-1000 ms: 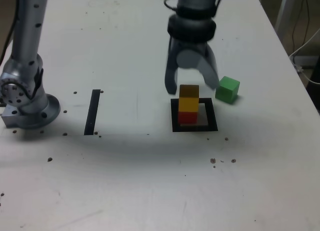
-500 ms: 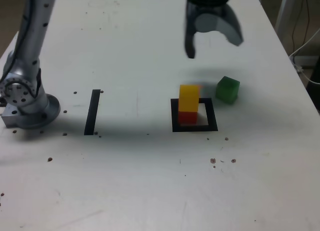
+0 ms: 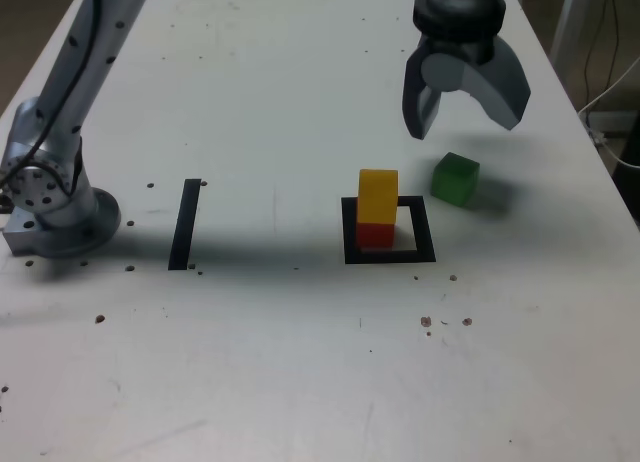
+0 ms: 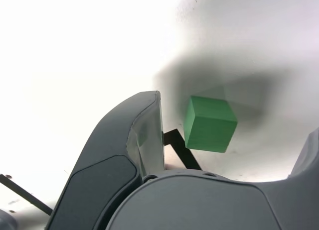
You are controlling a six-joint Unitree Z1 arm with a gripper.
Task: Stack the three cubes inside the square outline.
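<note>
The yellow cube (image 3: 378,197) sits on the red cube (image 3: 376,234) inside the square outline (image 3: 389,231), toward its side at the exterior view's left. The green cube (image 3: 456,178) rests on the table just outside the outline, at the exterior view's right. My gripper (image 3: 467,117) hangs open in the air above and slightly behind the green cube, holding nothing. In the wrist view the green cube (image 4: 209,124) lies between the two fingers (image 4: 144,135), well below them, with a corner of the outline (image 4: 180,149) beside it.
A straight black tape strip (image 3: 185,223) lies at the exterior view's left. The arm's base (image 3: 50,202) stands near the table's edge at that side. Cables (image 3: 610,92) hang past the table edge at the exterior view's right.
The gripper left the yellow cube on the red one, rose, and moved toward the exterior view's right. It now hangs over the green cube.
</note>
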